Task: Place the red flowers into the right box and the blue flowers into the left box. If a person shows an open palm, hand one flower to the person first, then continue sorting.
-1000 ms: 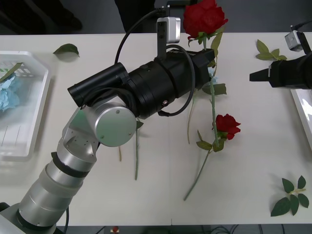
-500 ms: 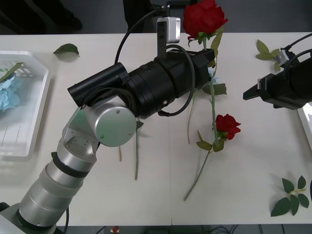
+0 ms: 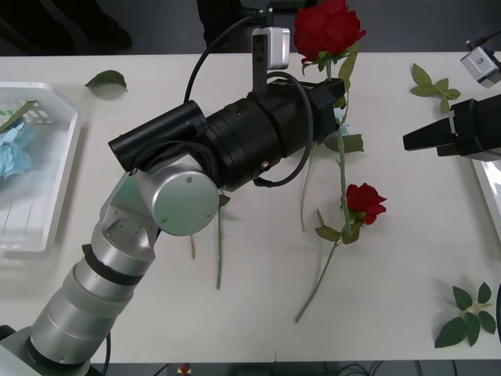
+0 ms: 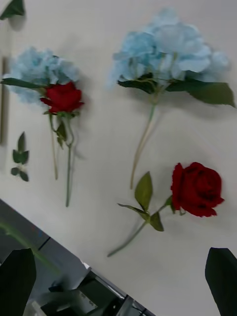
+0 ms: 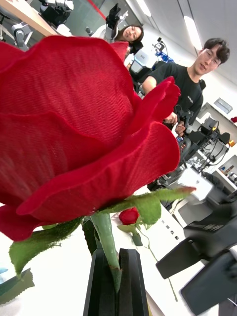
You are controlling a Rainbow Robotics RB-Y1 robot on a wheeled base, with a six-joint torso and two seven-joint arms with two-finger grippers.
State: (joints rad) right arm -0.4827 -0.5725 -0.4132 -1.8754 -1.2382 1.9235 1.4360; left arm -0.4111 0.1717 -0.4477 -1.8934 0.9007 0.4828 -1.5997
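Observation:
My left gripper is shut on the stem of a red flower, holding the bloom up above the table's far side. In the left wrist view the bloom looms over the closed black fingers. A second red flower lies on the table right of centre. My right gripper hovers open at the right edge beside the right box. Below its spread fingers lie two blue flowers and two red flowers. The left box holds a blue flower.
Loose green leaf sprigs lie at the far left, far right and near right. My left arm's black forearm spans the table's middle and hides what lies under it.
My right gripper swung in toward the centre, then drew back to the right edge. The left arm and its rose have stayed still.

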